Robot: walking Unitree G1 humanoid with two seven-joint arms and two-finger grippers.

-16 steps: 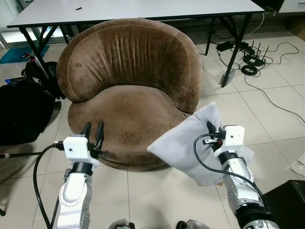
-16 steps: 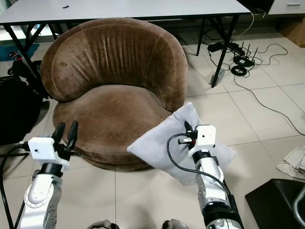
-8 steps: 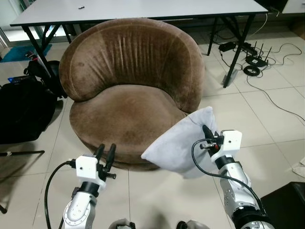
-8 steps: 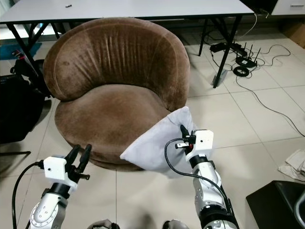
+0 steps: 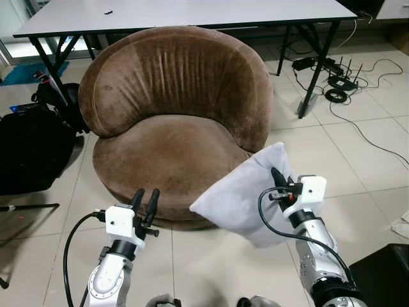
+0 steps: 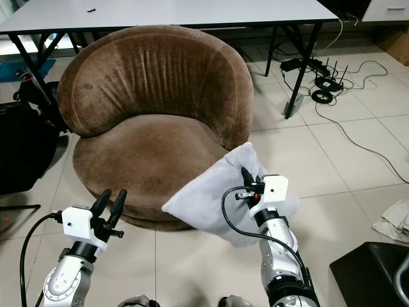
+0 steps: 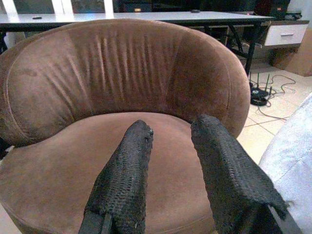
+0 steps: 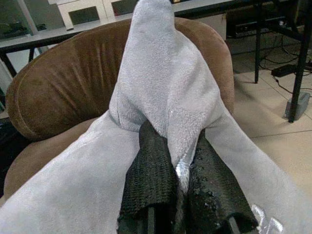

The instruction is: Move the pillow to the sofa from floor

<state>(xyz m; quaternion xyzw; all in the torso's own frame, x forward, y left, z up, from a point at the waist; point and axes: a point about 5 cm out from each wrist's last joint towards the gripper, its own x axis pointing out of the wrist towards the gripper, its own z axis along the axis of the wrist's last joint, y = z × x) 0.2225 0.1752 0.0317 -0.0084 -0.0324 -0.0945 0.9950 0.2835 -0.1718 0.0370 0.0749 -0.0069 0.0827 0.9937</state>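
A light grey pillow [image 5: 236,201] is held up at the front right of the round brown sofa [image 5: 172,150], its upper left side overlapping the seat's edge. My right gripper [image 5: 276,174] is shut on the pillow's top corner; in the right wrist view both fingers [image 8: 152,168] pinch a fold of the pillow [image 8: 156,73]. My left gripper [image 5: 146,196] is open and holds nothing, low in front of the seat's front edge. The left wrist view has its fingers [image 7: 131,161] apart, facing the sofa [image 7: 122,73], with the pillow [image 7: 292,161] at one side.
A grey table [image 5: 192,13] with black legs [image 5: 316,70] stands behind the sofa. A black bag [image 5: 32,147] sits on the floor at left. Cables and a router [image 5: 339,80] lie at back right. A dark box [image 5: 390,268] is near my right side.
My left arm has dropped lower and back from the seat edge. The pillow has shifted left toward the sofa in my right gripper. In the last half second almost nothing moved.
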